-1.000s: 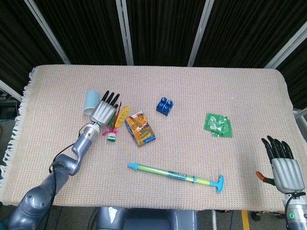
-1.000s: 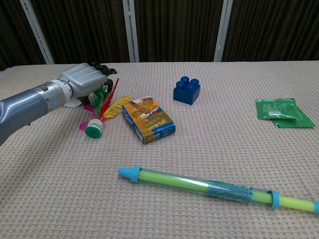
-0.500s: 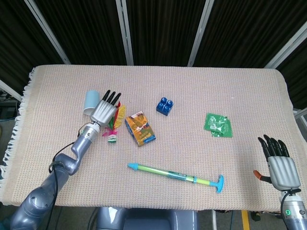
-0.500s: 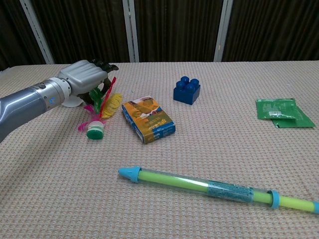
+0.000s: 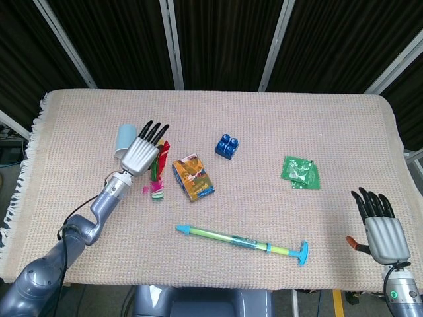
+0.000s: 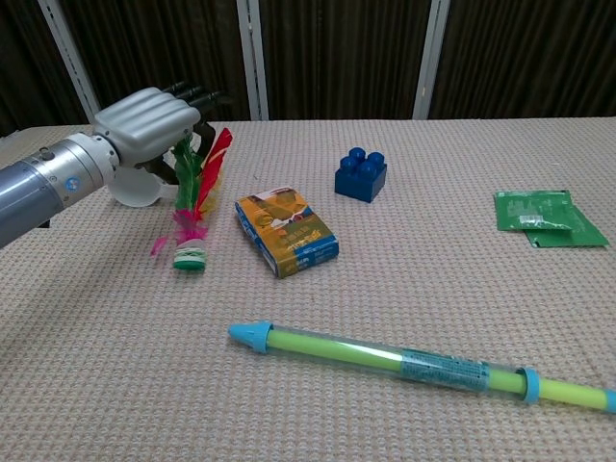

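My left robot hand pinches only the feathers of the shuttlecock, so it could slip out and drop.

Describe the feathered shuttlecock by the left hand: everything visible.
The shuttlecock has red, green, pink and yellow feathers rising from a round green-and-white base. It stands nearly upright, base at the woven table cover, left of the orange card box. The left hand holds the feather tops; whether the base touches the cover is unclear.
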{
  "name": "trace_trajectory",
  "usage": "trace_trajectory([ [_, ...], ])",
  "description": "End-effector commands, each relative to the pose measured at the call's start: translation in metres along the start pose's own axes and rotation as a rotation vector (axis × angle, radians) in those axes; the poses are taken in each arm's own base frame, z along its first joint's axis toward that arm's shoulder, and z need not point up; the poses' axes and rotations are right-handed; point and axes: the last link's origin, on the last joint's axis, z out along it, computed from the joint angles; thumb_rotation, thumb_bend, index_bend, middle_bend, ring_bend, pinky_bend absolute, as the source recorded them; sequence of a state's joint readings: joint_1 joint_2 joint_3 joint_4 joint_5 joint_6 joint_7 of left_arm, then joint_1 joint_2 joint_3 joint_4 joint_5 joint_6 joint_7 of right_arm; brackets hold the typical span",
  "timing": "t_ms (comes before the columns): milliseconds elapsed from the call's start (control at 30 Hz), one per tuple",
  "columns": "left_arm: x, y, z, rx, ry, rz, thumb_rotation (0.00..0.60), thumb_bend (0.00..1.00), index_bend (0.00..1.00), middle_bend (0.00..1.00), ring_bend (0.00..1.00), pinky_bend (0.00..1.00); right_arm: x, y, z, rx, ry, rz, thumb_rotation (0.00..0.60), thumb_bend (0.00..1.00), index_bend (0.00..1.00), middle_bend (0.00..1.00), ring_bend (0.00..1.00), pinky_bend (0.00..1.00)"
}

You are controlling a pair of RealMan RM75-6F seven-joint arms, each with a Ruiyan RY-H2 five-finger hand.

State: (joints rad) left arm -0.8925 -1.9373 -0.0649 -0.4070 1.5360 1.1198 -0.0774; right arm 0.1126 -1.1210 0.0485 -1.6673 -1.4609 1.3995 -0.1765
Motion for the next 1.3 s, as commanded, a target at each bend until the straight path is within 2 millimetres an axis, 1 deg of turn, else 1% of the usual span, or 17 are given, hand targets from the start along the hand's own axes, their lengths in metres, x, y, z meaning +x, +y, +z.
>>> trace_trajectory([
  [33, 0.018, 0.005, -0.022, -0.085, 0.084, -0.069, 0.600, 0.48, 0.65, 0.00, 0.00, 0.00, 0.000, -0.002, -0.002, 0.004, 0.000, -0.002, 0.600, 0.11, 0.00, 0.00, 0.00, 0.00],
  [267, 0.044, 0.031, -0.045, -0.193, 0.097, -0.146, 0.600, 0.45, 0.58, 0.00, 0.00, 0.00, 0.002, -0.001, -0.004, 0.001, 0.013, 0.002, 0.600, 0.11, 0.00, 0.00, 0.00, 0.00],
  [400, 0.055, 0.042, -0.061, -0.234, 0.097, -0.182, 0.600, 0.44, 0.57, 0.00, 0.00, 0.00, 0.004, 0.001, -0.004, -0.009, 0.021, 0.004, 0.600, 0.11, 0.00, 0.00, 0.00, 0.00],
  [567, 0.063, 0.041, -0.079, -0.252, 0.109, -0.213, 0.600, 0.44, 0.57, 0.00, 0.00, 0.00, 0.003, 0.003, -0.004, -0.014, 0.020, 0.001, 0.600, 0.11, 0.00, 0.00, 0.00, 0.00],
  [733, 0.068, 0.030, -0.099, -0.242, 0.115, -0.228, 0.600, 0.42, 0.55, 0.00, 0.00, 0.00, 0.002, 0.003, -0.003, -0.016, 0.014, -0.004, 0.600, 0.11, 0.00, 0.00, 0.00, 0.00],
  [767, 0.069, 0.028, -0.102, -0.241, 0.116, -0.229, 0.600, 0.42, 0.52, 0.00, 0.00, 0.00, 0.001, 0.002, -0.003, -0.015, 0.012, -0.005, 0.600, 0.11, 0.00, 0.00, 0.00, 0.00],
  [800, 0.071, 0.025, -0.106, -0.238, 0.122, -0.232, 0.600, 0.41, 0.46, 0.00, 0.00, 0.00, 0.000, 0.001, -0.003, -0.014, 0.009, -0.007, 0.600, 0.11, 0.00, 0.00, 0.00, 0.00],
  [867, 0.076, 0.021, -0.113, -0.233, 0.142, -0.254, 0.600, 0.35, 0.23, 0.00, 0.00, 0.00, -0.001, 0.000, -0.003, -0.013, 0.006, -0.011, 0.600, 0.11, 0.00, 0.00, 0.00, 0.00],
  [933, 0.081, 0.017, -0.120, -0.225, 0.160, -0.282, 0.600, 0.29, 0.07, 0.00, 0.00, 0.00, -0.001, 0.000, -0.003, -0.012, 0.005, -0.014, 0.600, 0.11, 0.00, 0.00, 0.00, 0.00],
  [967, 0.084, 0.013, -0.125, -0.214, 0.170, -0.298, 0.600, 0.27, 0.03, 0.00, 0.00, 0.00, -0.001, -0.001, -0.002, -0.012, 0.005, -0.015, 0.600, 0.11, 0.00, 0.00, 0.00, 0.00],
  [1000, 0.088, 0.006, -0.135, -0.187, 0.177, -0.319, 0.600, 0.25, 0.01, 0.00, 0.00, 0.00, -0.001, -0.001, -0.002, -0.013, 0.006, -0.015, 0.600, 0.11, 0.00, 0.00, 0.00, 0.00],
  [1067, 0.091, -0.009, -0.157, -0.122, 0.151, -0.329, 0.600, 0.23, 0.00, 0.00, 0.00, 0.00, -0.001, 0.000, -0.001, -0.017, 0.006, -0.017, 0.600, 0.11, 0.00, 0.00, 0.00, 0.00],
  [1167, 0.095, -0.035, -0.204, 0.031, 0.064, -0.291, 0.600, 0.23, 0.00, 0.00, 0.00, 0.00, -0.003, 0.000, 0.000, -0.016, -0.005, -0.020, 0.600, 0.11, 0.00, 0.00, 0.00, 0.00],
  [1300, 0.096, -0.057, -0.260, 0.256, -0.060, -0.193, 0.600, 0.22, 0.00, 0.00, 0.00, 0.00, -0.004, -0.001, -0.001, -0.011, -0.010, -0.017, 0.600, 0.11, 0.00, 0.00, 0.00, 0.00],
])
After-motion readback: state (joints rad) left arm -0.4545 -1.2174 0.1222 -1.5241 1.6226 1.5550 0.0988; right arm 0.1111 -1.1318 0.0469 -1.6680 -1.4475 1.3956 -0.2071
